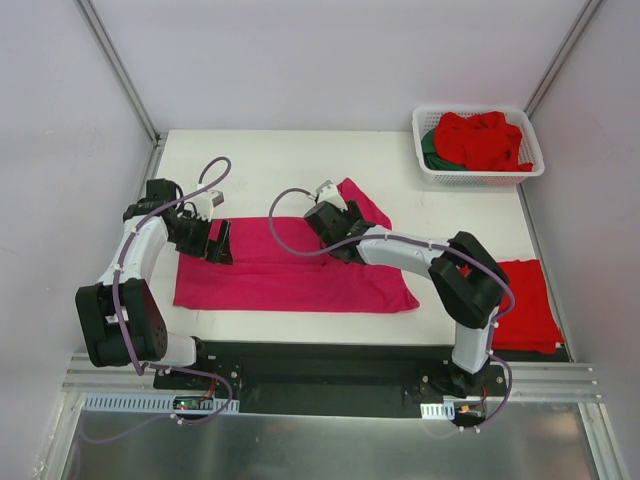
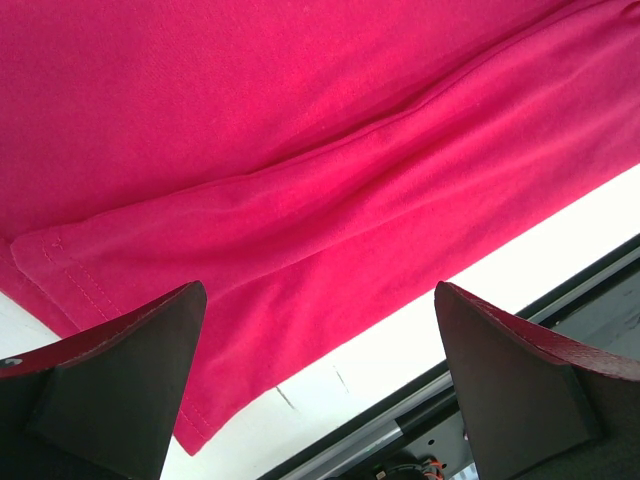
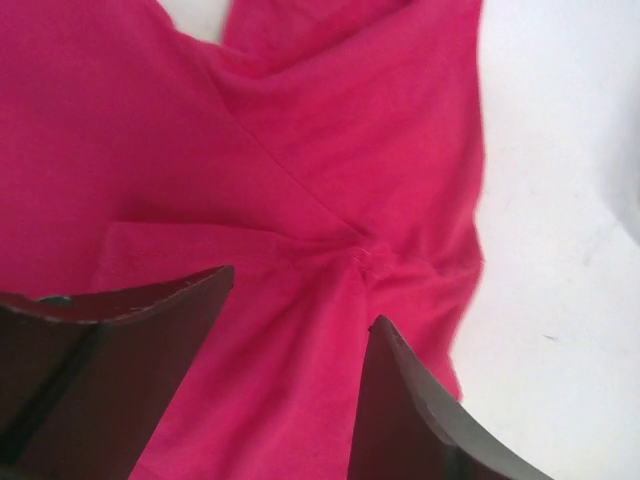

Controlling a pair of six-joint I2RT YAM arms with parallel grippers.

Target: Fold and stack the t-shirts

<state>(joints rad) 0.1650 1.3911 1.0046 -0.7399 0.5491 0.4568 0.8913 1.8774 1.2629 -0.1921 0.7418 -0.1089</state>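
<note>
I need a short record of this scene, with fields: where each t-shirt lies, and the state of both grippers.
magenta t-shirt: flat on the middle of the table, partly folded
left gripper: open, over the shirt's left end, holding nothing
right gripper: open, over the shirt's far right part, near the sleeve
folded red t-shirt: near right edge of the table, partly hidden by the right arm
white basket: far right corner
basket contents: crumpled red t-shirts, a dark green t-shirt beside them
</note>
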